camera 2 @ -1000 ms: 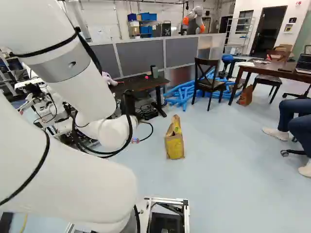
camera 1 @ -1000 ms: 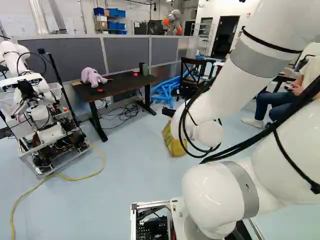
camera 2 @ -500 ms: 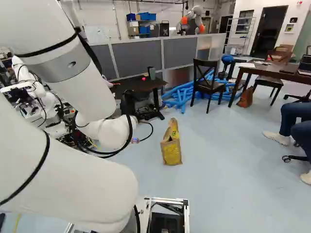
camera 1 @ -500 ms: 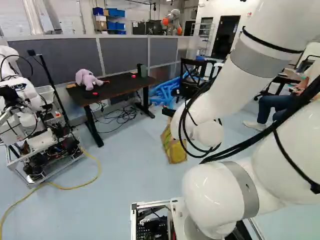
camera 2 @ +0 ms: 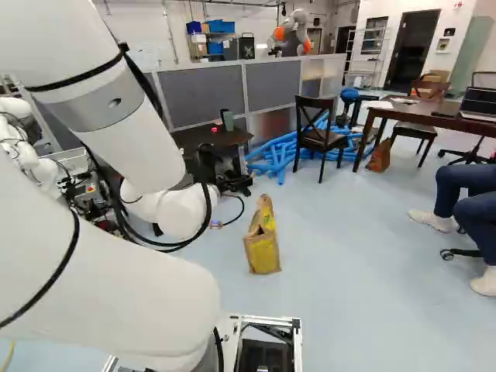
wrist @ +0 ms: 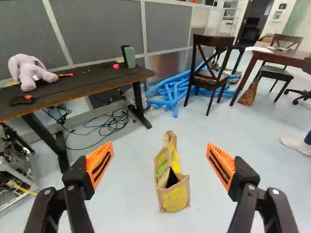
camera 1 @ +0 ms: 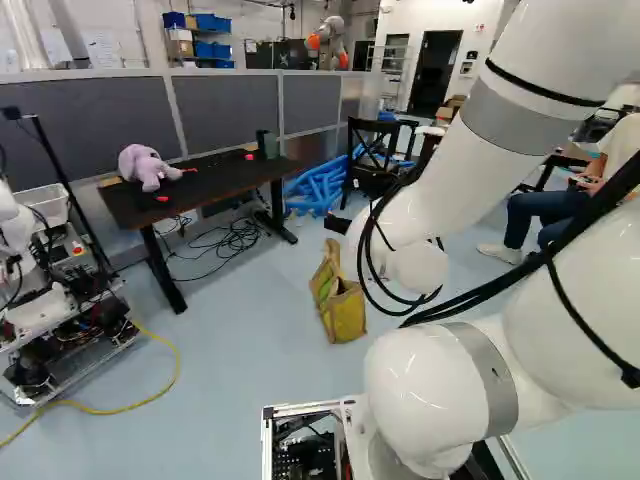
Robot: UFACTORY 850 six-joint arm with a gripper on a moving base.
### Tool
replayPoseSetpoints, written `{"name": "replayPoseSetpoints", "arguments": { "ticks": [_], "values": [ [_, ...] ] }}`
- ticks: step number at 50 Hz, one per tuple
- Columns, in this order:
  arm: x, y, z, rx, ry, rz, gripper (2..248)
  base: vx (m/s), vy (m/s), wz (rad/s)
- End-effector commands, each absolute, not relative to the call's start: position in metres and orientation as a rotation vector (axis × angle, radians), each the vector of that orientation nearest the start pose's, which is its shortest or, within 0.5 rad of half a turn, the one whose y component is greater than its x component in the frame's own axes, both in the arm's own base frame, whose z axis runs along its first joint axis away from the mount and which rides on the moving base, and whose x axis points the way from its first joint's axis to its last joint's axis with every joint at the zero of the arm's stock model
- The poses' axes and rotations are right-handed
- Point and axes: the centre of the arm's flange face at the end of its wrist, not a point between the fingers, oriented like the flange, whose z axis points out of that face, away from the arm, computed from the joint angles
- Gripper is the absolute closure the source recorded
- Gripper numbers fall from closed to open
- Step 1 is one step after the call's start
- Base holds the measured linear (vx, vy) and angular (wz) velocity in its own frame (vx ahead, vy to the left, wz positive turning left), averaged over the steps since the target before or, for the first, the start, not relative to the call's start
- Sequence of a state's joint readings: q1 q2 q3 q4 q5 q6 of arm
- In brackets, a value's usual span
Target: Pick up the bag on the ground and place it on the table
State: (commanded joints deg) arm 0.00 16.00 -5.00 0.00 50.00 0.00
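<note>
While the brown-and-yellow paper bag is stood on the floor, the gripper spread wide open, a lilac plush toy set on the table.

Desk: plush animal, green container
Floor: paper bag near desk, cables beneath desk, blue tubes beside desk
Wooden table, well apart from desk: laptop

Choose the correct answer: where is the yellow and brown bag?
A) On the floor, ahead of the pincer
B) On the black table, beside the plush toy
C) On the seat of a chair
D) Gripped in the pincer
A: the bag stands on the floor, ahead of the wide-open pincer.
</note>
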Motion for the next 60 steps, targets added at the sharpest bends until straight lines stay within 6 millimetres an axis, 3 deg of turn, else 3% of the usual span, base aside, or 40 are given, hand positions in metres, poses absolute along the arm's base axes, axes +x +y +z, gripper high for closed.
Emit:
{"name": "replayPoseSetpoints", "arguments": {
  "ticks": [24,60],
  "values": [
    [0.2703,0.0000,0.3656,-2.558,0.000,-1.824,3,0.195,-0.078,-0.233],
    [0.2703,0.0000,0.3656,-2.558,0.000,-1.824,3,0.179,-0.015,-0.013]
  ]
}}
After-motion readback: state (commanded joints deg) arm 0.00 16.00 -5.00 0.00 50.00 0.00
